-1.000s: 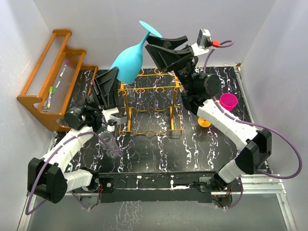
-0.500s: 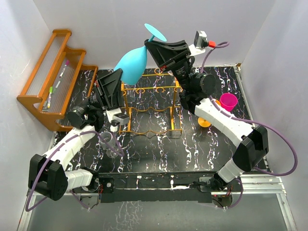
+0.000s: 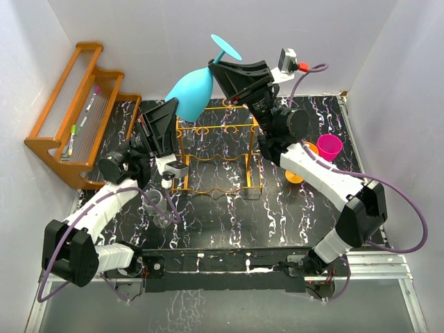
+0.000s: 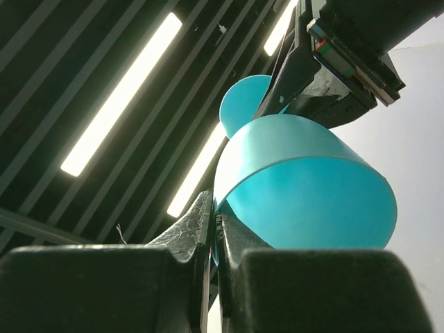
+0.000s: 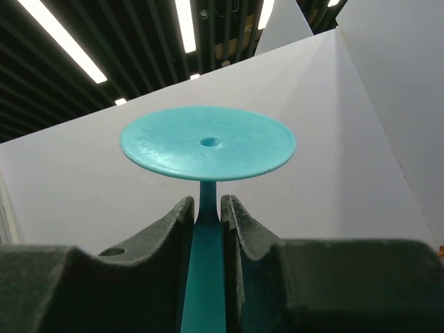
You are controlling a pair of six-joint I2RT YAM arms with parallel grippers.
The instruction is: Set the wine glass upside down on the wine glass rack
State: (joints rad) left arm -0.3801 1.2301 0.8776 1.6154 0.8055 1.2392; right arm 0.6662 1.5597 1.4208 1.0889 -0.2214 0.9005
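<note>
High over the wine glass rack (image 3: 215, 149), clamping the wine glass (image 3: 189, 94) by its stem in right gripper (image 5: 205, 208), rim nipped in left gripper (image 4: 214, 222); foot up, mouth slanting down-left.

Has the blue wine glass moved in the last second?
Yes, slightly. Against the wine glass rack in the top view, the wine glass has shifted right, and its foot sits lower, nearer the rack's back rail.

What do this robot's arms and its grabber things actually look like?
The left arm and right arm are white tubes with black joints. The left gripper and right gripper are black wedges with dark, textured fingers. A purple cable loops along each arm.
</note>
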